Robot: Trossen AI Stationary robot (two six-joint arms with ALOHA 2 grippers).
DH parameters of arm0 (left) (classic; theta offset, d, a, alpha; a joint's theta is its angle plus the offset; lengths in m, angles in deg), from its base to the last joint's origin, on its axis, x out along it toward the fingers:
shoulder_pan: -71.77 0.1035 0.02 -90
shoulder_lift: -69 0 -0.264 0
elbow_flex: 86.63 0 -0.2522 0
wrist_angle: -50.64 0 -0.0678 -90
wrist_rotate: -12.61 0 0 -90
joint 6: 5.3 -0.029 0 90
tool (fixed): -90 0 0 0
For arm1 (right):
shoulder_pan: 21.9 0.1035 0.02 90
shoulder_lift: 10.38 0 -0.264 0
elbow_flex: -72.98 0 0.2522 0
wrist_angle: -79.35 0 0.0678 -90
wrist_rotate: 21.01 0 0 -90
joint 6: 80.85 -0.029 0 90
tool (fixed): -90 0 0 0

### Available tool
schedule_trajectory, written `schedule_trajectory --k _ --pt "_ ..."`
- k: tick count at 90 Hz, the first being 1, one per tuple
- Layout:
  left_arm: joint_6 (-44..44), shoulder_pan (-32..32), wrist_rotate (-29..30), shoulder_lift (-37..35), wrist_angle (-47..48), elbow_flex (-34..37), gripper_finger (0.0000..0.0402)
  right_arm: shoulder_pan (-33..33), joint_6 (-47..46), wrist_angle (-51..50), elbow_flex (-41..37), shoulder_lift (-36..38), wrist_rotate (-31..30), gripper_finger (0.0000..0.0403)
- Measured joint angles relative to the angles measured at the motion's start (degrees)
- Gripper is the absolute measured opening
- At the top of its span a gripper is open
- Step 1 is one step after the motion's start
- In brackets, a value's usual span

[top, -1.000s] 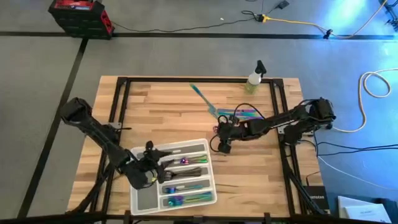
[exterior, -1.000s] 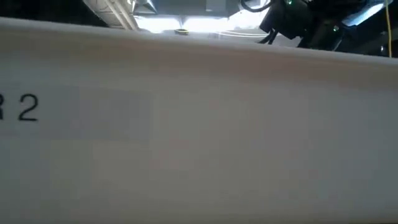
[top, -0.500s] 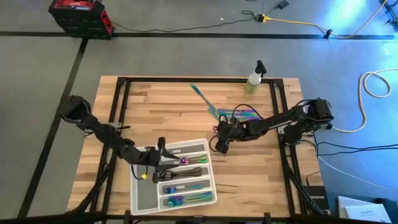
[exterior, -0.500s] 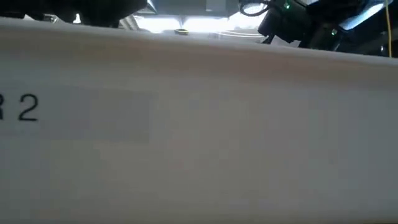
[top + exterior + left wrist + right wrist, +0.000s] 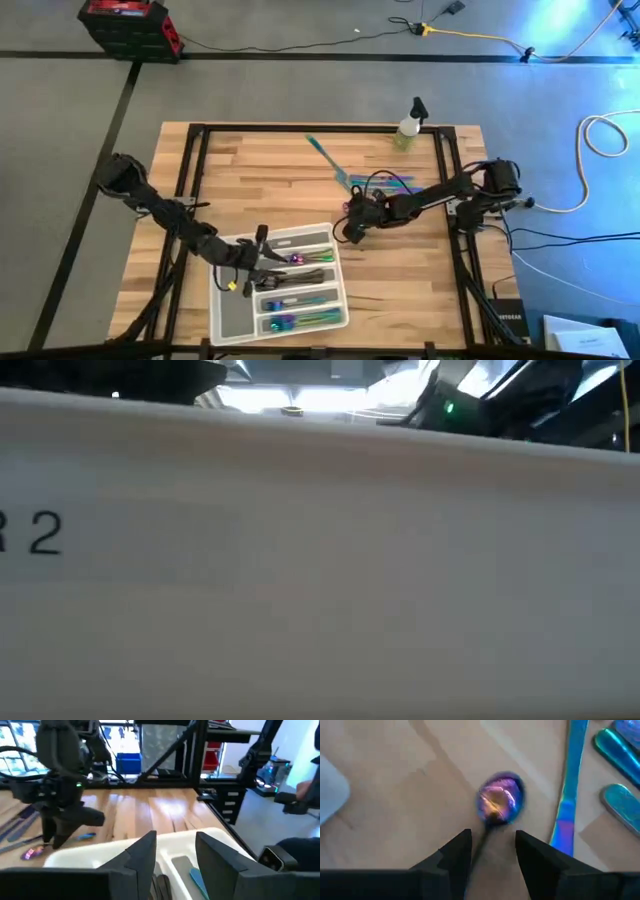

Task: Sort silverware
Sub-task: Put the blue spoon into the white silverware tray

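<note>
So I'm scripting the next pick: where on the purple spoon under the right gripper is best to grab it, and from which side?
Probably the slim handle just behind the bowl, from straight above. The purple spoon lies flat on the table, its handle running back between the open fingers of the right gripper. The rounded bowl would likely slip, while the narrow handle fits between the fingers.

Grey floor [image 5: 300,90], red toolbox [image 5: 128,25]
</note>
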Motion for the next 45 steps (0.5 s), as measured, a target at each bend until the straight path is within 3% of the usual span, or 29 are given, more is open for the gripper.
schedule_trajectory --k 21,45 --pt "-1.1 1.1 -0.2 0.0 2.0 0.0 0.0123 0.2 -1.1 1.4 0.2 -2.6 -1.5 0.0127" --pt "-4.8 6.0 -0.2 0.0 2.1 0.0 0.0123 0.2 0.2 2.7 0.2 -1.8 -1.1 0.0023"
